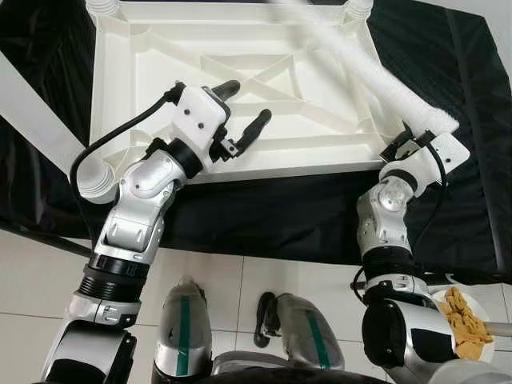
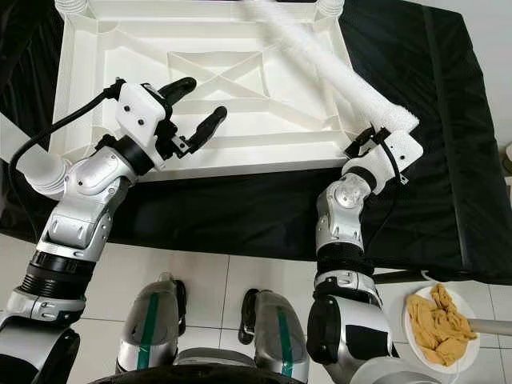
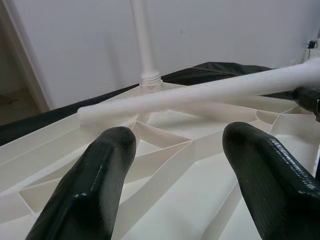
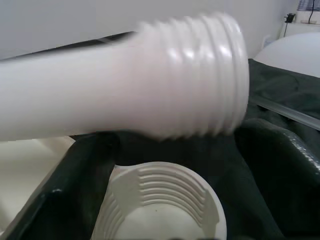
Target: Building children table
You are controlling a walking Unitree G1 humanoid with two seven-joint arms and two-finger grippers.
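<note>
Left eye view: a white plastic tabletop (image 1: 232,88) is being shown upside down, ribs upward, on a black cloth (image 1: 448,120) at twelve o'clock from the robot. A white leg (image 1: 376,76) is being seen above the right gripper's open fingers at three o'clock of the tabletop, near its close right corner; the leg is lying aslant across the tabletop toward the far edge. In the right wrist view the leg's threaded end (image 4: 200,75) is being seen just above a threaded socket (image 4: 160,200), apart from it, with the gripper's fingers spread wide open below the leg. The left gripper (image 1: 244,112) is being held over the tabletop's near edge at nine o'clock, its fingers (image 3: 95,185) spread wide with nothing between them. A plate (image 2: 420,340) of yellowish pieces is being seen on the tiled floor (image 1: 240,280) at four o'clock.
</note>
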